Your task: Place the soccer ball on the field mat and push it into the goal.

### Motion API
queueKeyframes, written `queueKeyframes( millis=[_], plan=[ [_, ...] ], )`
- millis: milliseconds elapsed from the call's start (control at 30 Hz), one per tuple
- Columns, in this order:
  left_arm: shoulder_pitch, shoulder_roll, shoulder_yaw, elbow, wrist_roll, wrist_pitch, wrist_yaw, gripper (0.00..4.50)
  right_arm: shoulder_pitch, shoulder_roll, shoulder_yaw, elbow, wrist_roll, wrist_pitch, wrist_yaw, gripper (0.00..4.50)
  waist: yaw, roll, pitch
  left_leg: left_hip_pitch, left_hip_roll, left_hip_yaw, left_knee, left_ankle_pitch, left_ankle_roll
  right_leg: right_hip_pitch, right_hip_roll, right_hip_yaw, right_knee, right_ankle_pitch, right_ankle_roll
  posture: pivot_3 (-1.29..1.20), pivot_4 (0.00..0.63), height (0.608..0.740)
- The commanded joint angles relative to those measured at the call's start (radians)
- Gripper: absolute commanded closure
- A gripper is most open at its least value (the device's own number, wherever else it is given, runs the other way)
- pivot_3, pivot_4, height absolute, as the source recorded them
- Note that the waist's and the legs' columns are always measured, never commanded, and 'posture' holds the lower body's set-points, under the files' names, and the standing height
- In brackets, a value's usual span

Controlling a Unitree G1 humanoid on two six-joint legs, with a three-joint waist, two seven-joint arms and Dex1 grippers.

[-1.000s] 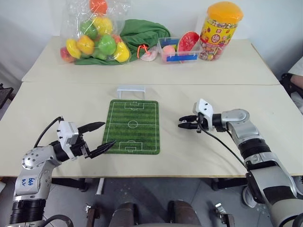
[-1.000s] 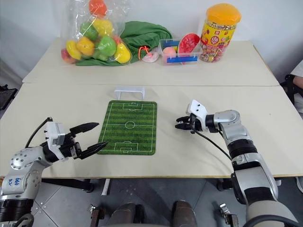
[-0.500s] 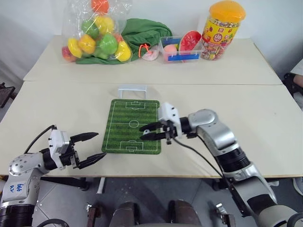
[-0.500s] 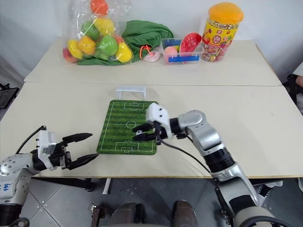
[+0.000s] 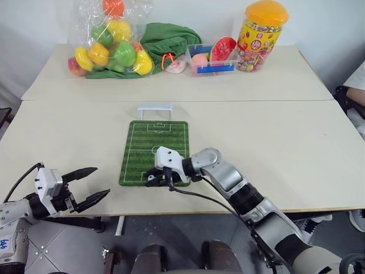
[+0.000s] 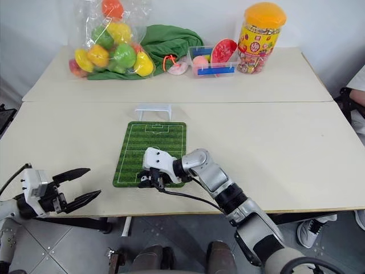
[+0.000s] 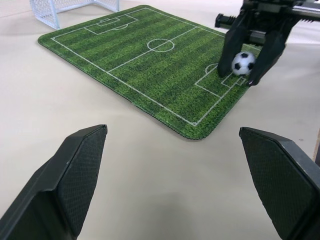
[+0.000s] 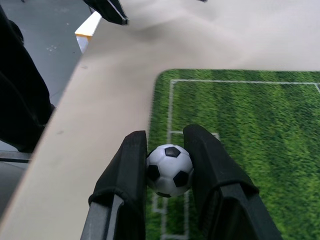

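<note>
The soccer ball (image 8: 169, 170), tiny and white with black patches, sits between the fingers of my right gripper (image 5: 154, 176), which is shut on it. The gripper hangs just above the near end of the field mat (image 5: 154, 142), over the near penalty box; the ball (image 7: 243, 63) also appears from the left wrist. At the mat's far end stands the small white goal (image 5: 155, 108). My left gripper (image 5: 88, 184) is open and holds nothing, off to the left of the mat by the table's front edge.
Along the back of the far table are a bag of coloured plastic fruit (image 5: 111, 40), a green cloth (image 5: 168, 37), a clear box (image 5: 214, 60) and a candy jar (image 5: 261, 34). A person's leg (image 5: 356, 85) shows at the right edge.
My right gripper has swung left with the ball, from right of the mat to over its near end. The left gripper has drawn back leftward toward the table's front edge.
</note>
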Motion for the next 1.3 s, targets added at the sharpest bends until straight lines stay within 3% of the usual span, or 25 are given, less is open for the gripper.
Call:
queueKeyframes(
  millis=[33,333,567,933,1167,1300],
  plan=[
    [0.012,0.008,0.034,-0.028,-0.013,-0.012,0.009,0.00,-0.037,0.027,-0.018,0.061,-0.008,-0.058,-0.002,3.65,-0.002,0.000,0.000,0.000,0.000,0.000,0.000,0.000,0.000,0.000,0.000,0.000,0.000,0.000,0.000,0.00,0.150,0.740],
    [0.020,-0.001,0.033,-0.049,-0.019,-0.008,0.030,0.00,-0.068,0.033,-0.048,0.162,-0.017,-0.109,0.011,3.65,-0.004,0.000,0.000,0.000,0.001,0.000,-0.001,0.000,0.000,0.000,0.000,0.000,0.000,0.000,0.000,0.00,0.150,0.740],
    [0.004,0.005,0.031,-0.036,-0.016,-0.005,0.039,0.00,-0.060,0.033,-0.053,0.142,-0.013,-0.105,0.046,1.35,-0.005,0.000,0.000,0.000,0.001,0.000,-0.001,0.000,0.000,0.000,0.000,0.000,0.000,0.000,0.000,0.00,0.150,0.740],
    [-0.033,0.003,0.016,-0.022,-0.008,-0.004,0.049,0.00,-0.077,0.026,-0.073,0.015,0.014,-0.038,0.074,1.35,-0.004,0.000,0.000,0.000,0.001,0.000,-0.001,0.000,0.000,0.000,0.000,0.000,0.000,0.000,0.000,0.00,0.150,0.740],
    [-0.059,0.011,0.011,-0.009,-0.006,0.003,0.049,0.00,-0.022,-0.036,-0.064,-0.322,0.079,0.117,0.098,1.35,-0.001,0.000,0.000,0.000,0.001,-0.002,-0.001,0.000,0.000,0.000,0.000,0.000,0.000,0.000,0.000,0.00,0.150,0.740],
    [-0.059,0.015,0.016,-0.005,-0.013,0.006,0.039,0.00,0.080,-0.122,-0.038,-0.440,0.077,0.149,0.094,2.55,0.002,0.000,0.000,0.000,0.000,-0.002,-0.001,-0.001,-0.001,0.000,0.000,-0.001,0.000,0.000,0.000,0.00,0.150,0.740]
  ],
)
